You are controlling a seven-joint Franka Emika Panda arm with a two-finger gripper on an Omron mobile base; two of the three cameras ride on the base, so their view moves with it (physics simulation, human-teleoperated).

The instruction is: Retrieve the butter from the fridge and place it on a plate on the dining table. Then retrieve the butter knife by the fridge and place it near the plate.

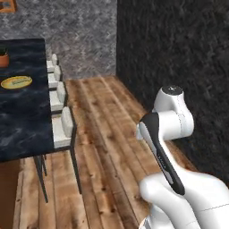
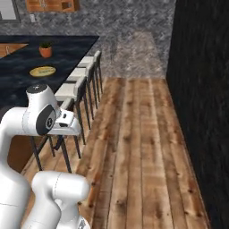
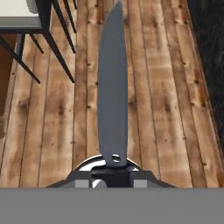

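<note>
In the hand view my gripper (image 3: 112, 174) is shut on the handle end of the butter knife (image 3: 113, 96), a flat grey blade that runs straight away from the hand over the wooden floor. The yellow plate (image 1: 16, 82) (image 2: 42, 71) lies on the black marble dining table (image 1: 22, 120) (image 2: 67, 49), far left of my arm. A greenish streak sits at the plate's centre; whether it is the butter I cannot tell. The fridge is out of view.
White-cushioned stools (image 1: 62, 127) (image 2: 77, 89) line the table's near side, their dark legs (image 3: 52, 39) just ahead of the hand. A potted plant (image 1: 3, 58) (image 2: 45, 50) stands on the table beyond the plate. A black wall (image 1: 179, 44) (image 2: 201, 89) bounds the right.
</note>
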